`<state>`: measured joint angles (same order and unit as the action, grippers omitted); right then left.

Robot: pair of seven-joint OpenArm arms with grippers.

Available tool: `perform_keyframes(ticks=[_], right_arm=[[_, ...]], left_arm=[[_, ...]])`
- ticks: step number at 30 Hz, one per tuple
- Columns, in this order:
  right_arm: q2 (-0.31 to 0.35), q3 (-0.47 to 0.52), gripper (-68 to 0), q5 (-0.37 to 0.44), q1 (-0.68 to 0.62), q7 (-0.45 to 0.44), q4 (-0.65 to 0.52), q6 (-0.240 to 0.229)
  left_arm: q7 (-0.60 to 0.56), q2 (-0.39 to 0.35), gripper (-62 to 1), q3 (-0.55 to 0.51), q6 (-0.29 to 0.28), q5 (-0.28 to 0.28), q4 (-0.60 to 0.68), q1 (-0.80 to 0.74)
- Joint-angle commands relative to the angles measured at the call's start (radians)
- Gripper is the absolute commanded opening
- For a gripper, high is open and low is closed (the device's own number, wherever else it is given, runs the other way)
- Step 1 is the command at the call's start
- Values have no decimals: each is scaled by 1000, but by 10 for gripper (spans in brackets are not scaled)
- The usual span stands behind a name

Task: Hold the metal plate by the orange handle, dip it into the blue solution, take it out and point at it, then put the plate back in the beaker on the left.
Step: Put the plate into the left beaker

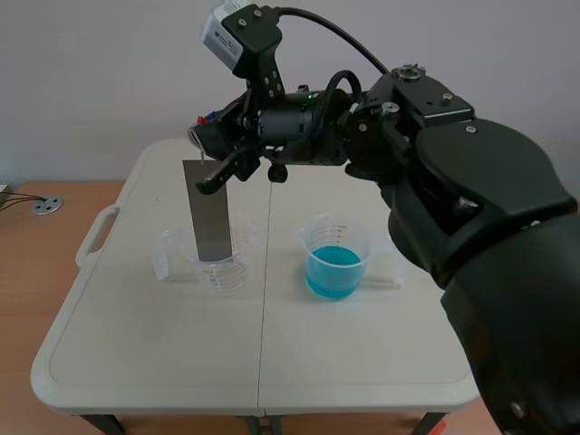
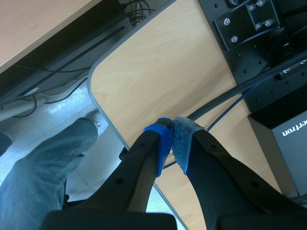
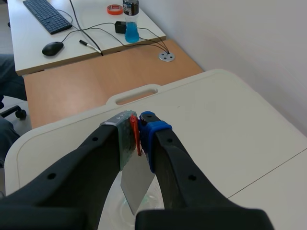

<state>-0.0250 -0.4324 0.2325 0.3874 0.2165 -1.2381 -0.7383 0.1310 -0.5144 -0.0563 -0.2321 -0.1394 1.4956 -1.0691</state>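
My right gripper (image 1: 210, 152) is shut on the orange handle (image 3: 136, 133) of the grey metal plate (image 1: 208, 214). The plate hangs upright with its lower end inside the clear empty beaker (image 1: 220, 263) at the table's left. In the right wrist view the plate (image 3: 136, 184) drops from between my fingers into the beaker (image 3: 144, 203) below. The beaker with blue solution (image 1: 334, 256) stands apart to the right of the plate. My left gripper (image 2: 171, 143) is shut on nothing, away from the table, over a wooden desk (image 2: 158, 76).
The white folding table (image 1: 136, 344) has a carry slot (image 1: 98, 234) on its left edge. A wooden desk (image 3: 96, 81) lies beyond it, then a white-topped desk with a keyboard (image 3: 46, 15), mouse (image 3: 52, 48), bottle (image 3: 130, 19) and cables. A person's leg (image 2: 43, 177) shows under the left gripper.
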Motion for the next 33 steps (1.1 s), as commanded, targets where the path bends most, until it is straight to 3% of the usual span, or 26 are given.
perform_keyframes(ticks=[1, 17, 33], right_arm=[[-3, 0, -662, 14, 23, -26, 0, -7], [-5, -1, -662, 15, 22, -148, 141, -7], [-14, -1, -662, 13, 23, -148, 175, -7]], left_arm=[[-3, 19, -593, 2, -3, -6, 1, -8], [-6, 49, -593, 2, -3, -6, -47, 9], [-3, 48, -593, 2, -3, -6, -76, 25]])
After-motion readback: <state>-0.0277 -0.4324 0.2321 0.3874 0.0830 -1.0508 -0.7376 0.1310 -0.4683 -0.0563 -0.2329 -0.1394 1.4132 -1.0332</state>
